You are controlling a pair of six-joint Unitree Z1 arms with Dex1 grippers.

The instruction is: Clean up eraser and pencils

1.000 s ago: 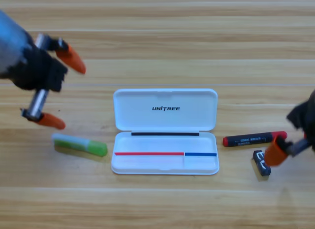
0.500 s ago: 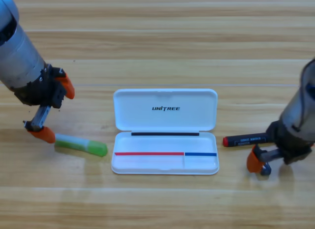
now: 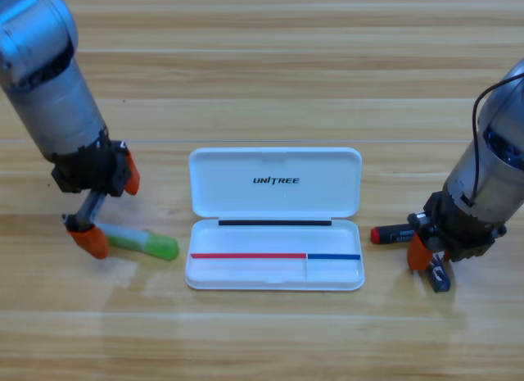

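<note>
Fingers of the left gripper (image 3: 111,207) are spread wide at the green stick (image 3: 139,242), lower left; right gripper (image 3: 431,251), state unclear, covers the pencil (image 3: 393,233) beside the white case (image 3: 275,184).

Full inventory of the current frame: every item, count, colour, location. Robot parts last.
white case: 1, white, table centre, lid open and lying flat behind the tray, nothing loose inside.
green stick: 1, green with a paler left end, lying flat left of the case.
black pencil: 1, black barrel with a red end, lying right of the case, its right part hidden by the right gripper.
small black block: 1, black with white marks, below the right gripper, partly hidden.
table: 1, light wood planks.
left gripper: 1, black with orange jaws, open, lower jaw at the green stick's left end.
right gripper: 1, black with orange jaws, down over the pencil's right end and the block.
</note>
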